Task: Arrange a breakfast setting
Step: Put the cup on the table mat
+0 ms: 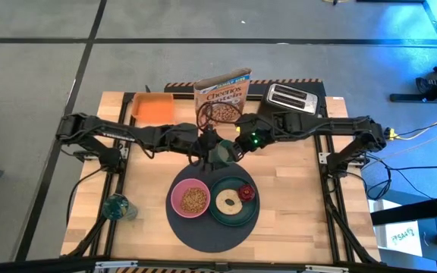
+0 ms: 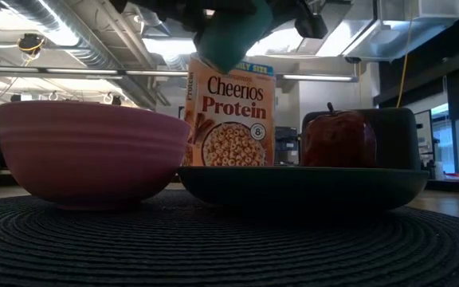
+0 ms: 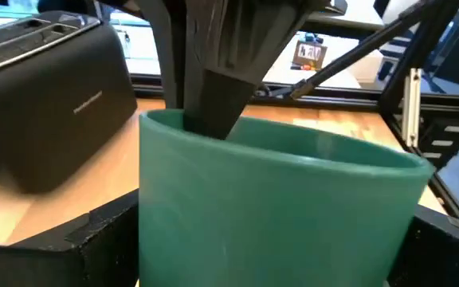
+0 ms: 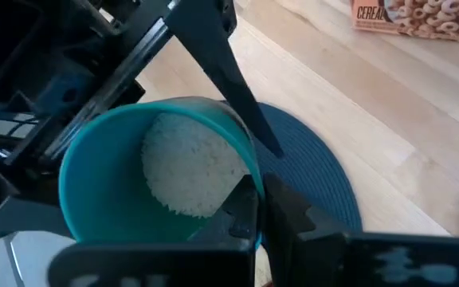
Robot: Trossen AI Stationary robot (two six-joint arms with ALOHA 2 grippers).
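A pale-green cup (image 1: 222,154) with white grains inside (image 4: 190,171) hangs above the table's middle, behind the round dark mat (image 1: 203,235). My right gripper (image 4: 261,203) is shut on it. My left gripper (image 1: 211,148) is open, with one finger on either side of the cup (image 3: 277,207). On the mat stand a pink bowl (image 1: 190,199) of cereal and a dark green plate (image 1: 234,220). The plate carries a bagel-like ring (image 1: 227,202) and a red food piece (image 1: 246,192). My right gripper pinches the cup's rim (image 4: 249,179), one finger inside the cup (image 3: 213,104) and one outside, slanting down from the table's right. The cup is lifted clear of the table (image 2: 229,36) and slightly tilted. My left gripper's fingers (image 3: 94,235) flank the cup's wall; whether they touch it I cannot tell.
A Cheerios box (image 1: 222,95) stands at the far edge, with a dark toaster (image 1: 293,97) to its right and an orange tray (image 1: 154,108) to its left. A blue glass object (image 1: 117,206) lies at the near left. Bare wood shows to the mat's right.
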